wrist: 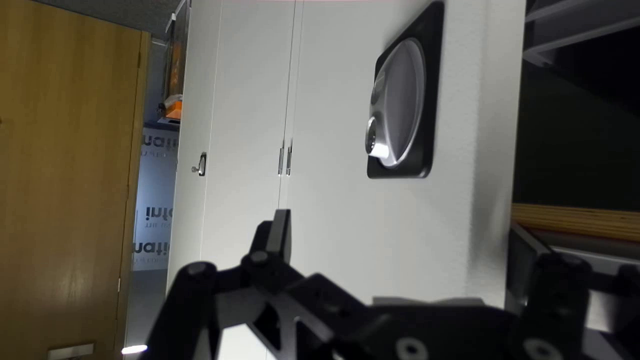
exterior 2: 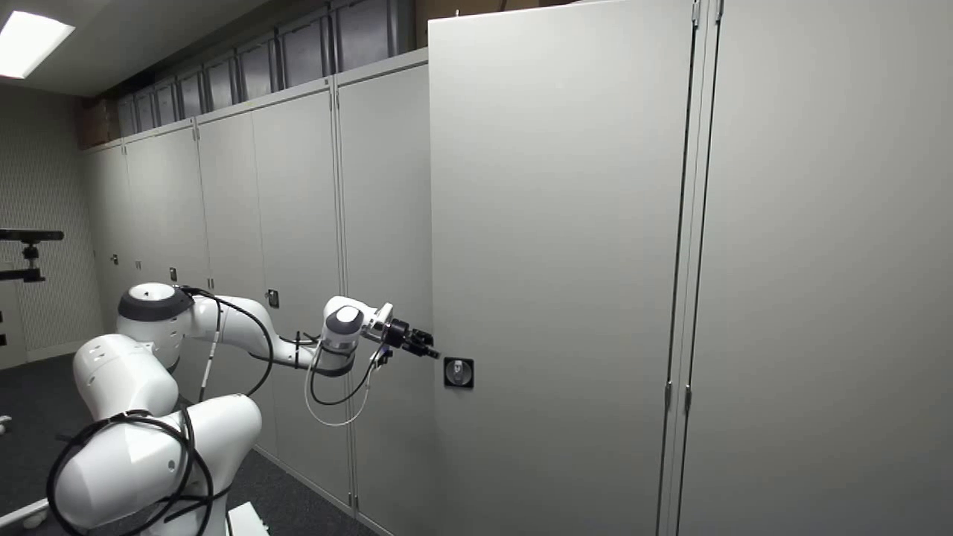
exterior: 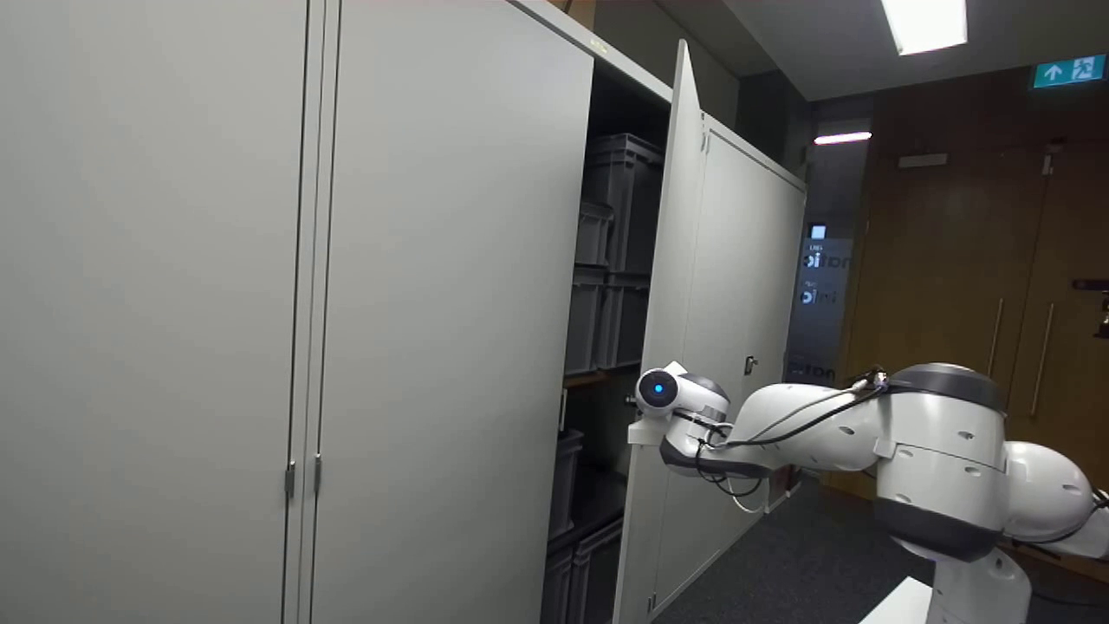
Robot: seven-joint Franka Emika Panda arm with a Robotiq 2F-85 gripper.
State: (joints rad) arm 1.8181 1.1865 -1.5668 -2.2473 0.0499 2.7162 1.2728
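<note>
My wrist view shows the fingers point(wrist: 280, 235) spread wide apart, one in front of the outer face of the open cabinet door point(exterior 2: 558, 223), the other by its free edge; whether either touches the panel I can't tell. In an exterior view I find them just beside that edge, near the latch point(exterior 2: 459, 372). Only the wrist view gives me the latch's shape properly: a shiny domed disc with a small round lock cylinder point(wrist: 371, 136) standing out, set in a black, round-cornered plate point(wrist: 433, 85). What lies behind the door I get from an exterior view: stacked grey bins point(exterior: 622, 325) with raised rims, though there the arm's wrist mostly hides the fingers. The layered wood of a shelf edge point(wrist: 575, 218) inside reads clearly only at the wrist. The door is smooth, flat and pale grey, faintly grained near its edge; the arm point(exterior: 940, 433) is glossy white with dark grey bands.
</note>
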